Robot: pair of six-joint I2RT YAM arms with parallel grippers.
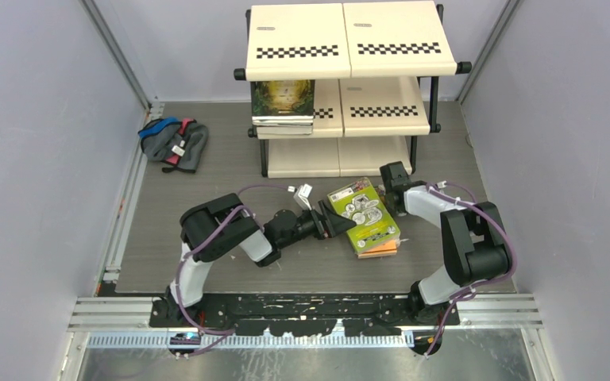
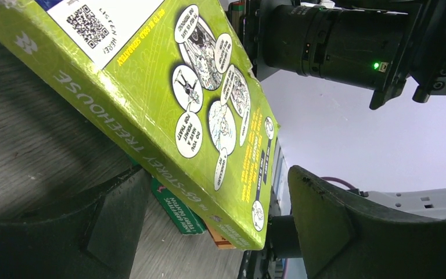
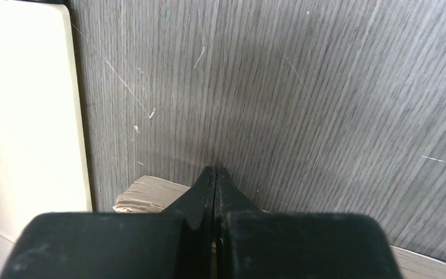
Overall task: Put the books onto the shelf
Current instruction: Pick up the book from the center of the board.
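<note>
Books sit in two places: a green-gold book [image 1: 283, 99] lies flat on top of a small pile at the left end of the middle tier of the shelf [image 1: 349, 32], and a second pile rests on the table [image 1: 222, 171] just in front of the shelf, between the two arms. On that second pile the lime book [image 1: 363, 213] is uppermost, cover up and turned askew to the ones beneath. An orange book [image 1: 381, 250] pokes out at the near end, and the left wrist view shows a green book [image 2: 177, 209] between them. The left gripper [image 1: 330, 216] reaches in low from the left, level with the pile. Its jaws are spread wide, with the spine edge of the lime book lying in the gap between the fingers [image 2: 116, 215]. Whether either finger touches the book cannot be told. The right gripper [image 3: 215, 177] points down at the table by the far right corner of the pile. Its jaws are pressed together on nothing, with the page edges of a book just beside the tips and the cream bottom board of the shelf off to one side. A cloth bundle [image 1: 173, 143] lies on the table at the far left, well apart from both piles.
</note>
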